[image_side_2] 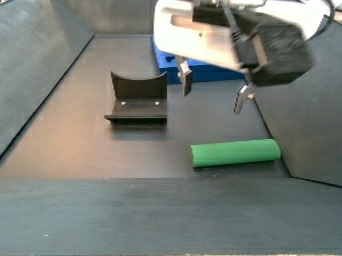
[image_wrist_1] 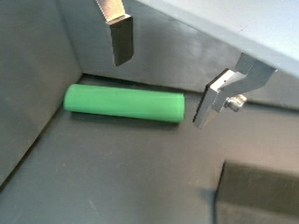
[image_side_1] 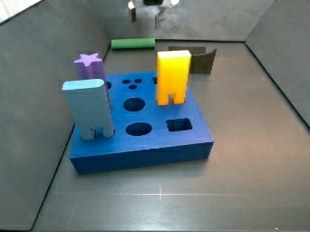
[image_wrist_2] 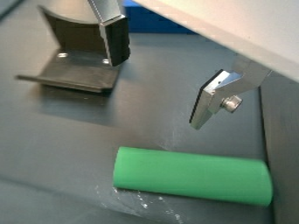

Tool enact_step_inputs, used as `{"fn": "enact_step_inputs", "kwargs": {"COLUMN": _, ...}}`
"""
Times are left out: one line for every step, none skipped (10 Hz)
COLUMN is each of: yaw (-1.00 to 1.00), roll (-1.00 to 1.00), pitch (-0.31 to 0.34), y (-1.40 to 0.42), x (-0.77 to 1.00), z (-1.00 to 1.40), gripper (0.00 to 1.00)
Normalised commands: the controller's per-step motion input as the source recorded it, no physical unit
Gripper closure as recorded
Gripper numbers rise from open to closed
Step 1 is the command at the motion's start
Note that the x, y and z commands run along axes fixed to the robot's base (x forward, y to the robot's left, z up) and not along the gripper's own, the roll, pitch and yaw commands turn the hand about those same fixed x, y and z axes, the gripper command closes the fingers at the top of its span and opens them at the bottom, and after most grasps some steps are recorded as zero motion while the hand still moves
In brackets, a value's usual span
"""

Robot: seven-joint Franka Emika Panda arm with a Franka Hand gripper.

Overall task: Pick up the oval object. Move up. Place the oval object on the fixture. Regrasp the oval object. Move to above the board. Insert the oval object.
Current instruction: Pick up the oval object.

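The oval object, a plain green rod, lies flat on the dark floor in both wrist views (image_wrist_1: 125, 102) (image_wrist_2: 191, 175) and in both side views (image_side_1: 133, 44) (image_side_2: 235, 152). My gripper (image_wrist_1: 163, 79) (image_wrist_2: 159, 77) (image_side_2: 213, 91) is open and empty, hanging above the floor between the rod and the fixture, not touching either. One finger (image_wrist_1: 121, 39) and its partner (image_wrist_1: 215, 98) stand wide apart. The fixture, a small dark curved-edged bracket, stands nearby (image_wrist_2: 79, 61) (image_side_2: 138, 97) (image_side_1: 194, 58). The blue board (image_side_1: 140, 122) with shaped holes sits in the middle.
On the board stand a yellow forked block (image_side_1: 175, 76), a grey-blue rectangular block (image_side_1: 90, 109) and a purple star piece (image_side_1: 87, 61). Grey walls (image_side_2: 40, 70) enclose the floor. The rod lies close to a wall (image_wrist_1: 47, 61).
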Motion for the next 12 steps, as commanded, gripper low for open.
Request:
{"fn": "enact_step_inputs", "kwargs": {"yaw": -0.3, "roll": -0.17, "pitch": -0.35, "y": 0.36, "x": -0.3, "z": 0.0, "gripper": 0.0}}
{"fn": "enact_step_inputs", "kwargs": {"yaw": 0.0, "roll": 0.0, "pitch": -0.031, "y": 0.03, "x": 0.0, "z": -0.07, "gripper": 0.0}}
{"fn": "enact_step_inputs", "kwargs": {"yaw": -0.09, "roll": -0.4, "pitch": -0.214, "y": 0.58, "x": 0.11, "z": -0.25, "gripper": 0.0}}
{"fn": "enact_step_inputs", "kwargs": {"yaw": -0.26, "roll": -0.4, "pitch": -0.359, "y": 0.37, "x": 0.19, "z": -0.06, "gripper": 0.0}}
{"fn": "enact_step_inputs", "kwargs": {"yaw": -0.29, "roll": -0.42, "pitch": -0.403, "y": 0.32, "x": 0.23, "z": -0.01, "gripper": 0.0}}
{"fn": "enact_step_inputs", "kwargs": {"yaw": -0.27, "roll": -0.43, "pitch": -0.427, "y": 0.32, "x": 0.25, "z": 0.0, "gripper": 0.0}}
{"fn": "enact_step_inputs", "kwargs": {"yaw": -0.45, "roll": -0.43, "pitch": -0.437, "y": 0.17, "x": 0.24, "z": 0.0, "gripper": 0.0}}
{"fn": "enact_step_inputs", "kwargs": {"yaw": -0.6, "roll": -0.37, "pitch": -0.411, "y": 0.08, "x": 0.15, "z": -0.08, "gripper": 0.0}}
{"fn": "enact_step_inputs", "kwargs": {"yaw": -0.61, "roll": -0.26, "pitch": -0.38, "y": 0.12, "x": 0.06, "z": -0.21, "gripper": 0.0}}
{"fn": "enact_step_inputs", "kwargs": {"yaw": -0.54, "roll": -0.18, "pitch": -0.3, "y": 0.21, "x": 0.0, "z": -0.41, "gripper": 0.0}}
{"fn": "enact_step_inputs", "kwargs": {"yaw": -0.46, "roll": -0.12, "pitch": -0.211, "y": 0.36, "x": -0.02, "z": -0.63, "gripper": 0.0}}
{"fn": "enact_step_inputs", "kwargs": {"yaw": -0.43, "roll": -0.11, "pitch": -0.206, "y": 0.4, "x": 0.0, "z": -0.66, "gripper": 0.0}}
